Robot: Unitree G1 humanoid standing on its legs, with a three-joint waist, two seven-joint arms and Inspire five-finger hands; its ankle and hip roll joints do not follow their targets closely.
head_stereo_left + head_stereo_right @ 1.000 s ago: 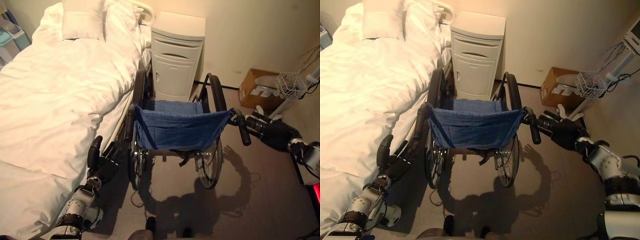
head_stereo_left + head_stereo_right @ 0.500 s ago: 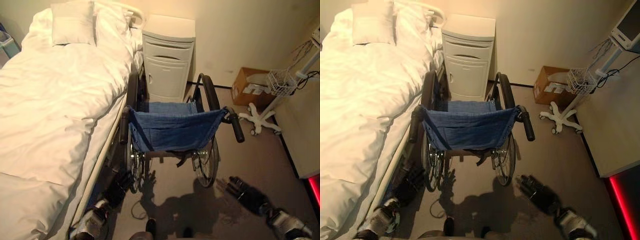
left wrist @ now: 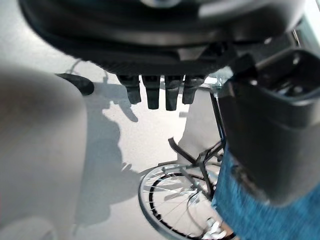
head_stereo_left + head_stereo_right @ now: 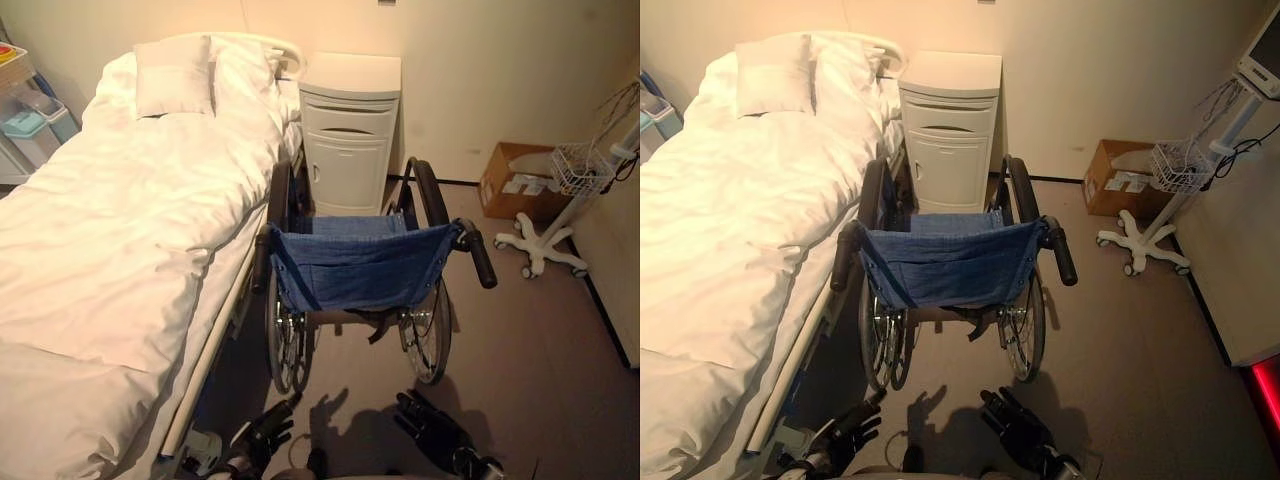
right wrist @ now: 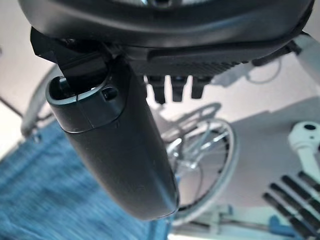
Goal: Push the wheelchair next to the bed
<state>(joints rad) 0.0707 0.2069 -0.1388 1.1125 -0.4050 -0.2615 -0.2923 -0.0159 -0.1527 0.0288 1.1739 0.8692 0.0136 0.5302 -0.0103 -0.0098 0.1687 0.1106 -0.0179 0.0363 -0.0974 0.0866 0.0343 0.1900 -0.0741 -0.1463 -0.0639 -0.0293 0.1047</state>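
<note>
Both hands have let go of the push handles and dropped low behind the wheelchair (image 4: 355, 270) since a second ago. Left hand (image 4: 265, 432) and right hand (image 4: 428, 428) hang with fingers loosely spread, holding nothing, clear of the rear wheels. Ahead of them the wheelchair stands parked with its left wheel just beside the bed (image 4: 110, 250) and its front close to the nightstand (image 4: 350, 130), so the push looks finished. Open floor (image 4: 530, 370) lies to the wheelchair's right.
</note>
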